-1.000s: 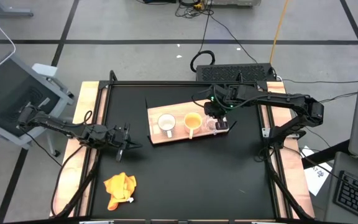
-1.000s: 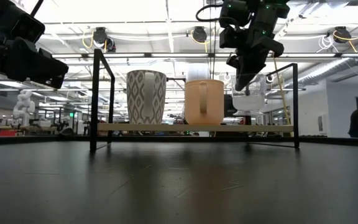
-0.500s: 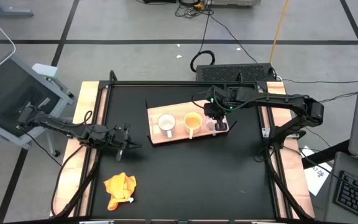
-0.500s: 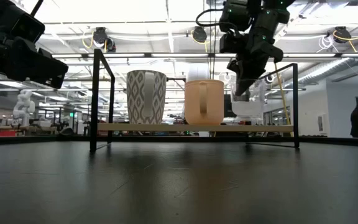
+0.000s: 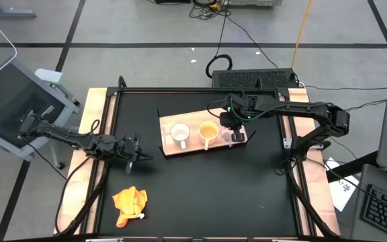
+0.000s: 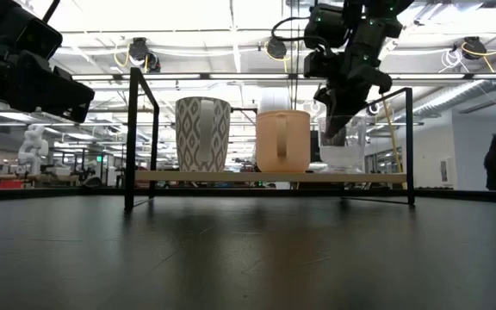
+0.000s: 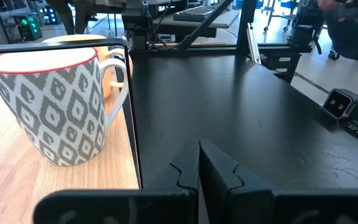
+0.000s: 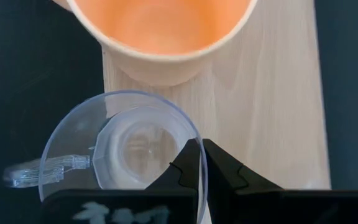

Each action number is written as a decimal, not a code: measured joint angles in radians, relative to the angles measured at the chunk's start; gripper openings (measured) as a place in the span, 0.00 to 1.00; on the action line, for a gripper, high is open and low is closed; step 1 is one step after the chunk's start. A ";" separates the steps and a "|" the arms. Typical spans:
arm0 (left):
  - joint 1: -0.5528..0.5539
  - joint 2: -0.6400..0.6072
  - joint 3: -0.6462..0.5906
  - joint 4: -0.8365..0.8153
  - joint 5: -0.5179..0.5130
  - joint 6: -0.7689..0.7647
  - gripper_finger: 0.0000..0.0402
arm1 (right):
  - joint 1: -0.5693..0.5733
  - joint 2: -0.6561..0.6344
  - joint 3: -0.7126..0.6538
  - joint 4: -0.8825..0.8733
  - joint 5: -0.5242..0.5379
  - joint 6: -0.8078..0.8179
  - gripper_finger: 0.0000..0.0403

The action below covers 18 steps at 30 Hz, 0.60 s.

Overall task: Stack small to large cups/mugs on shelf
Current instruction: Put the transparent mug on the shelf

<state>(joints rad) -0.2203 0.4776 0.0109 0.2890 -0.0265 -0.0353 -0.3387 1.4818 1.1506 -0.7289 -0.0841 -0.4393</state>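
Three cups stand in a row on the light wooden shelf (image 5: pixel 173 149): a white patterned cup (image 5: pixel 179 134) (image 6: pixel 202 133), a yellow-orange cup (image 5: pixel 207 132) (image 6: pixel 283 140) and a clear glass cup (image 5: pixel 234 137) (image 6: pixel 344 148) at the shelf's right end. The white and orange cups rest on their bases. My right gripper (image 5: pixel 232 130) (image 8: pixel 202 163) comes down from above and is shut on the glass cup. My left gripper (image 5: pixel 142 157) (image 7: pixel 199 167) waits shut, left of the shelf, holding nothing. My right gripper pinches the glass cup's rim wall (image 8: pixel 199 144), one finger inside the cup and one outside, on the side opposite the handle (image 8: pixel 42 171). The fingers slant steeply down from above. The cup hangs upright, its base (image 6: pixel 344 167) at the board; whether it rests there I cannot tell.
The shelf stands raised on a black metal frame with upright posts (image 6: pixel 133 138) (image 6: pixel 410 142). An orange-yellow cloth (image 5: pixel 129 204) lies near the table's front left. Bare black tabletop (image 5: pixel 213 195) stretches in front of the shelf.
My right gripper has sunk a little, still shut on the glass cup. The cup has come down a little, upright, to board level beside the orange cup.
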 joint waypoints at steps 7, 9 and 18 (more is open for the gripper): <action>0.000 0.000 0.000 0.004 0.000 0.000 0.02 | -0.015 -0.001 -0.031 0.025 -0.006 0.006 0.00; 0.000 0.000 0.000 0.004 0.000 0.000 0.02 | -0.020 -0.001 -0.032 0.025 -0.006 0.002 0.00; 0.000 0.000 0.000 0.004 0.000 0.005 0.02 | -0.060 -0.001 -0.032 0.027 -0.007 -0.052 0.00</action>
<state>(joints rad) -0.2203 0.4776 0.0109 0.2932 -0.0262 -0.0304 -0.3986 1.4811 1.1187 -0.7019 -0.0910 -0.4913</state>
